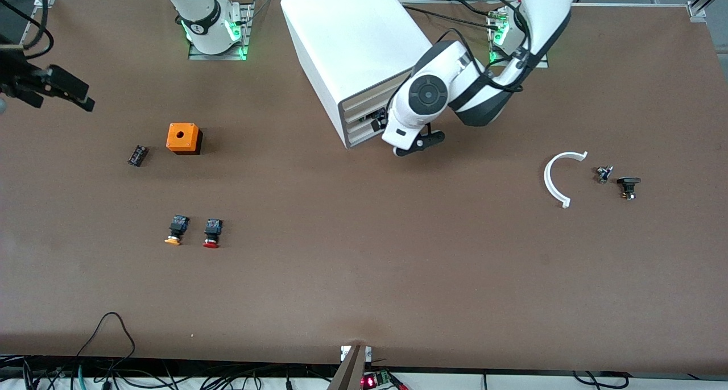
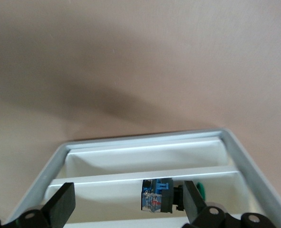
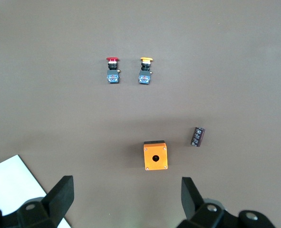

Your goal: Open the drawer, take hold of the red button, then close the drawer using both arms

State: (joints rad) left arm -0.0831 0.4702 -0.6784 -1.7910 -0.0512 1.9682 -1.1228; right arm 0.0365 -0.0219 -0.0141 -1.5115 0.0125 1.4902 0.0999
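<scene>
white left arm bends, claw (image 2: 126,204) spread at drawer (image 2: 145,164).

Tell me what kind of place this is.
Probably a robotics lab bench: two arms bolted to a brown table, loose cables along its edge, and test parts laid out, such as buttons and a drawer cabinet.

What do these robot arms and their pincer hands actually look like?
Both arms are glossy white with rounded shells. The left arm has a dark grey round joint cap, black bands and black cables. The right arm wears a black band; green lights glow at both bases. The left gripper and right gripper have flat black fingers.
</scene>
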